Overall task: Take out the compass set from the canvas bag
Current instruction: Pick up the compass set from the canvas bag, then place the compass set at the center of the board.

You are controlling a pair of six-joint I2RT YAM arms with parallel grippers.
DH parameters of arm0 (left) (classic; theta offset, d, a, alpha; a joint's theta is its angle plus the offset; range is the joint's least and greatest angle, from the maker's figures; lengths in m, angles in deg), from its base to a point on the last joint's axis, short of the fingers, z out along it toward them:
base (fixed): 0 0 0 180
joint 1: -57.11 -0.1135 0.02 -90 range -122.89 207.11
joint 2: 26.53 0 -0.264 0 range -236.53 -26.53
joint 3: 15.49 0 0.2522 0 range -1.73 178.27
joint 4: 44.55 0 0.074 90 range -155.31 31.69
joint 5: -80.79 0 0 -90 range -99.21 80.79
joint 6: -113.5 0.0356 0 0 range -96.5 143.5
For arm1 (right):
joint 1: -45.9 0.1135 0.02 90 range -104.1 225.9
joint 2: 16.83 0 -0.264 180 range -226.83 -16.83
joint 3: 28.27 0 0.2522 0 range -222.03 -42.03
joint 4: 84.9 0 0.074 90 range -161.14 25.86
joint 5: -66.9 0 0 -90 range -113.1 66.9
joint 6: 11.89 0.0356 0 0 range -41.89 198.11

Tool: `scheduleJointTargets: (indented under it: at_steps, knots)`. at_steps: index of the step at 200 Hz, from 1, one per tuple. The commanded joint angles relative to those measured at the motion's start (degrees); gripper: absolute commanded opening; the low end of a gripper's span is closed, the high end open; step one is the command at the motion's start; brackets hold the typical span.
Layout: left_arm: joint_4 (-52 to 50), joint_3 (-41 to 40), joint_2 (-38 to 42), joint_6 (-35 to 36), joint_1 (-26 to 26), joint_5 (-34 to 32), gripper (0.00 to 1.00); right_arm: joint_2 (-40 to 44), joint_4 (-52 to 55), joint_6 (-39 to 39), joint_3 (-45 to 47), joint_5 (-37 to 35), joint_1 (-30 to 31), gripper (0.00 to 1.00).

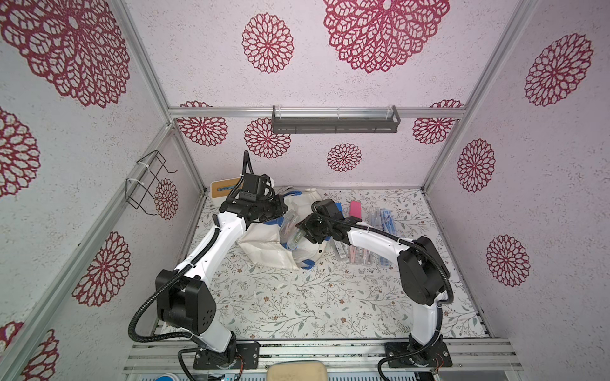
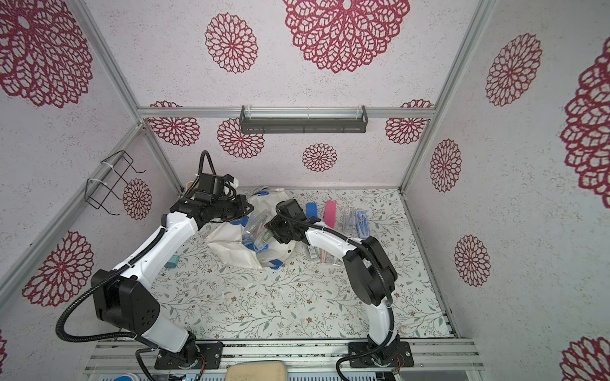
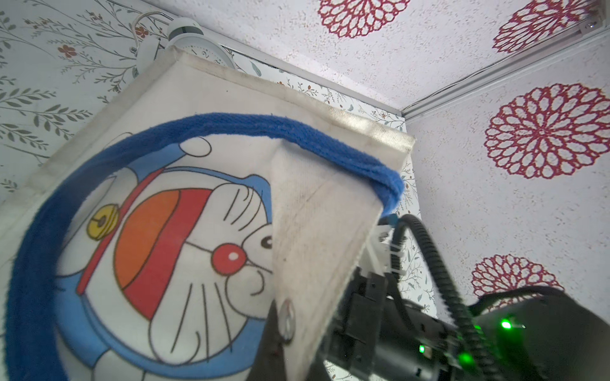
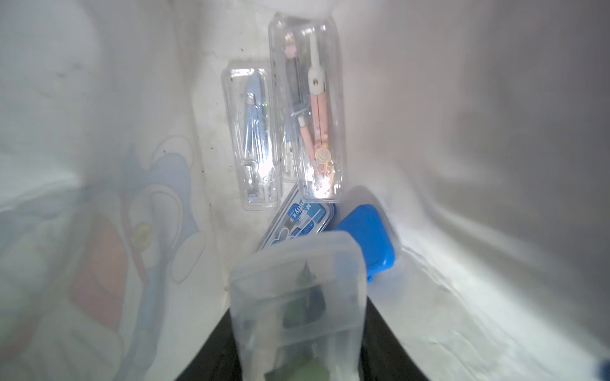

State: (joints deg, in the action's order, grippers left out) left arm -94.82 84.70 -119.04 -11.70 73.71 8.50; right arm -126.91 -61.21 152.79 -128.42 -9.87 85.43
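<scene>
Your bench [image 1: 297, 303] carries everything, and on its far half, left of the middle, lies the canvas bag [image 1: 264, 249], tipped onto its side with the mouth turned toward the right edge. I judge it lies that way so the mouth can be entered level rather than from above. The left arm [image 1: 227, 231] reaches in from the near edge. Its jaws are fully shut, pinching a fold of the bag's rim canvas close to the blue handle [image 3: 297, 132]. That grip reads as a prop, lifting the rim so the mouth gapes.

The right arm [image 1: 366, 239] comes from the near edge into that mouth. Its jaws stand part-way open, clamped on the sides of the compass set [image 4: 297, 297], a clear case with something green inside. The wrist view shows canvas walls all around it, so the set sits at the bag's mouth and is not yet clear of it.

Its long axis runs straight out from the jaws. In a top view the compass set [image 2: 262, 239] slants, free end toward the near-left corner and gripped end toward the far-right corner. Held by one end like this, it should slide out with a straight pull back along that axis.

Between the bag and the right edge, a pink case [image 1: 355, 211] and several clear ones lie side by side on the bench. Deeper in the bag you can see a pink-compass case [image 4: 310, 109], a blue-compass case [image 4: 254, 142] and a solid blue box [image 4: 366, 244]
</scene>
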Motion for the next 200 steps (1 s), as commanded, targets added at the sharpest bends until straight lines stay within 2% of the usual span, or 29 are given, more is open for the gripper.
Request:
scheduleJointTargets:
  at_steps: [1, 34, 72, 100, 120, 134, 165, 200]
  knots:
    - [2.59, 1.81, -0.64, 0.03, -0.69, 0.43, 0.0, 5.67, 6.74, -10.92, -2.93, -2.84, -1.77, 0.33]
    - [3.11, 1.89, -0.76, 0.09, -1.22, 0.87, 0.0, 10.92, 11.46, -18.85, -3.0, -2.48, -5.28, 0.33]
    - [2.34, 2.95, -0.65, 1.01, -1.57, 1.29, 0.0, 15.84, 24.16, -30.63, -3.53, -1.49, -11.71, 0.32]
    - [1.71, 3.27, -0.58, 1.41, -1.57, 1.8, 0.0, 18.52, 32.89, -38.32, -0.42, -0.9, -16.78, 0.31]
    - [1.78, 3.0, -0.31, 1.5, -1.57, 2.1, 0.0, 18.52, 38.91, -43.05, 2.22, -2.36, -17.8, 0.3]
    - [1.8, 2.95, -0.19, 1.62, -1.57, 2.28, 0.0, 18.88, 40.13, -43.78, 5.86, -2.43, -17.71, 0.29]
    - [2.04, 2.95, -0.13, 1.69, -1.58, 2.59, 0.0, 22.37, 34.98, -40.61, 19.06, -0.42, -17.59, 0.29]
    - [2.22, 2.64, -0.01, 1.63, -1.57, 3.12, 0.0, 24.3, 34.14, -39.25, 28.73, -3.02, -16.57, 0.29]
